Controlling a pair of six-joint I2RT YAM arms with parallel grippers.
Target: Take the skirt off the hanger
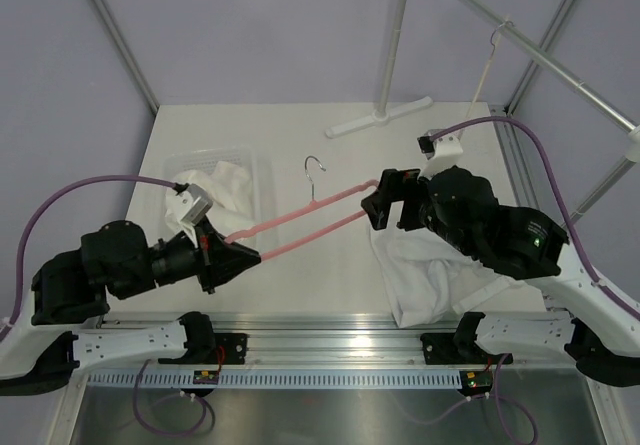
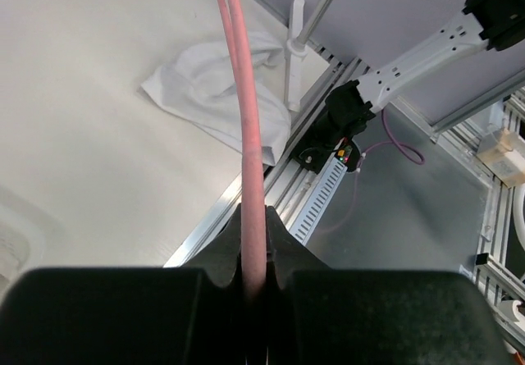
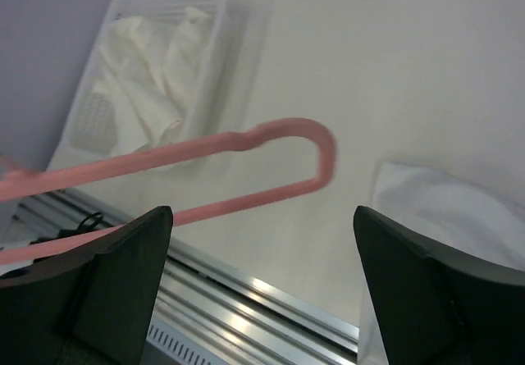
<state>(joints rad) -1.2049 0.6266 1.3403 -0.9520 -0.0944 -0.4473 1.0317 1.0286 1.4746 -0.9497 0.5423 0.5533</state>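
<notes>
Okay, starting at the left gripper (image 2: pixel 253 242): clamped tight on one end of the pink hanger (image 2: pixel 248 111), bar wedged right between the jaws. Over to the right gripper (image 1: pixel 378 201): spread wide around the hanger's far end, gripping nothing. Under that arm, down on the table (image 1: pixel 300 290) by the near edge, spotted the white skirt (image 1: pixel 430 275), seemingly off the hanger already.

Risky bit, probably: holding such a long hanger by one tip only, so easy to pivot in the pinch and swing into the right gripper or snag the cloth. Could also drag the skirt off the edge with a low right arm.

Only from the right wrist view: a clearly bare rounded end, mostly hidden behind the gripper from above. Only from above: the wire hook (image 1: pixel 315 165).
</notes>
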